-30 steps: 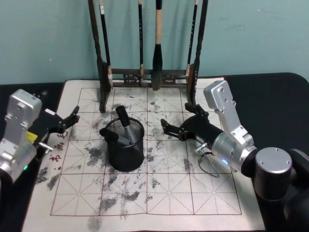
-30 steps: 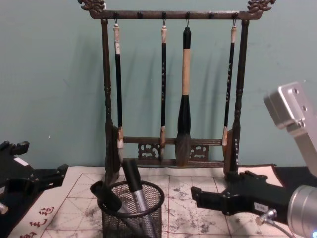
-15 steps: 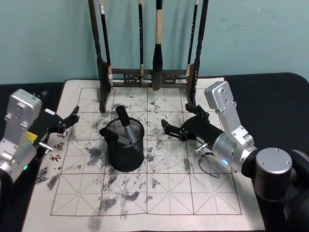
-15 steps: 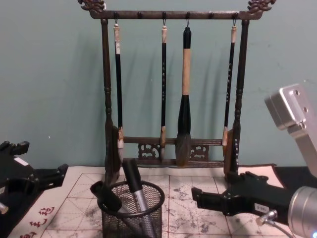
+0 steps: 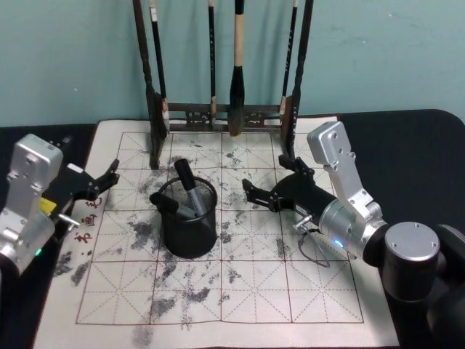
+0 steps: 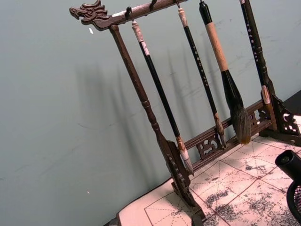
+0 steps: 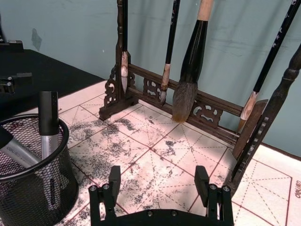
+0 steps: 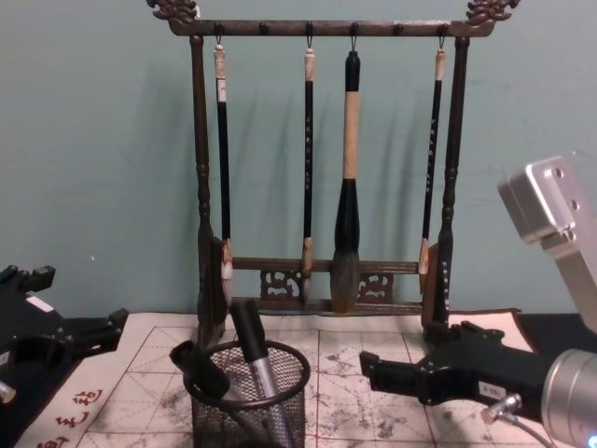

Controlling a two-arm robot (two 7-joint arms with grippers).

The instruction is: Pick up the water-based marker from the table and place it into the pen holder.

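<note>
With both markers (image 5: pixel 186 186) standing in the pen holder (image 5: pixel 189 225), you see two empty grippers.
Right gripper (image 5: pixel 249 192) fingers spread beside it; left gripper (image 5: pixel 111 174) fingers parted, far left.

Plain teal wall (image 8: pixel 93 140) behind, black table (image 5: pixel 407 138), even indoor light
</note>
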